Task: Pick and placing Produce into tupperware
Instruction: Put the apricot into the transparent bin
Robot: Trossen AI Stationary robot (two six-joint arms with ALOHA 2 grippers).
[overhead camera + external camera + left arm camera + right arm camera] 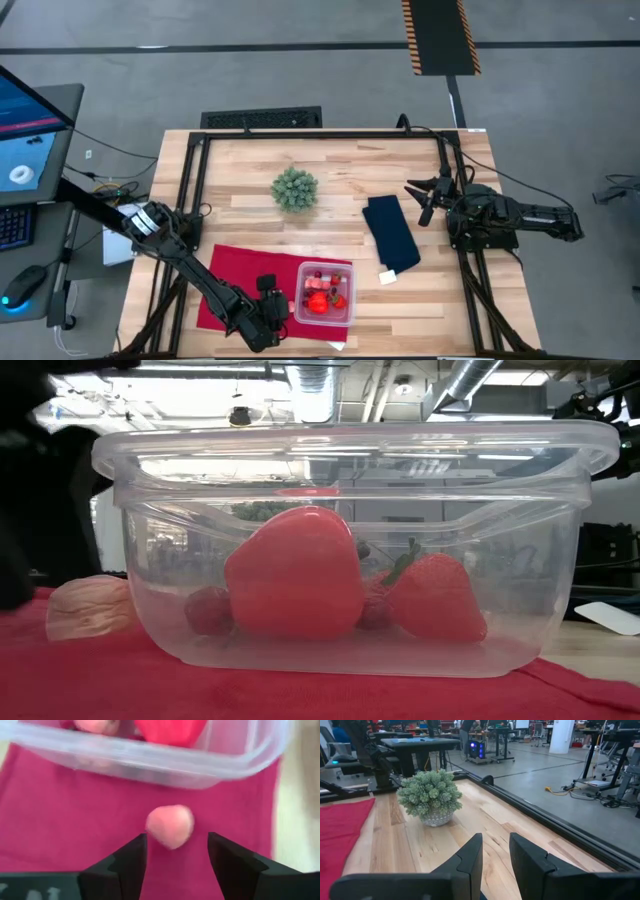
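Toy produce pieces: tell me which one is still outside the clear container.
The small pale pink rounded piece, lying on the red cloth between the left gripper's open fingers. The others sit inside the clear square plastic container.

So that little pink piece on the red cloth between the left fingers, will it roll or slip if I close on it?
The pink piece looks rounded and smooth, so it may squirt out from between narrow fingers. The red cloth under it probably damps rolling somewhat. It seems small and likely light, so a nudge from the left gripper could push it toward the tupperware wall.
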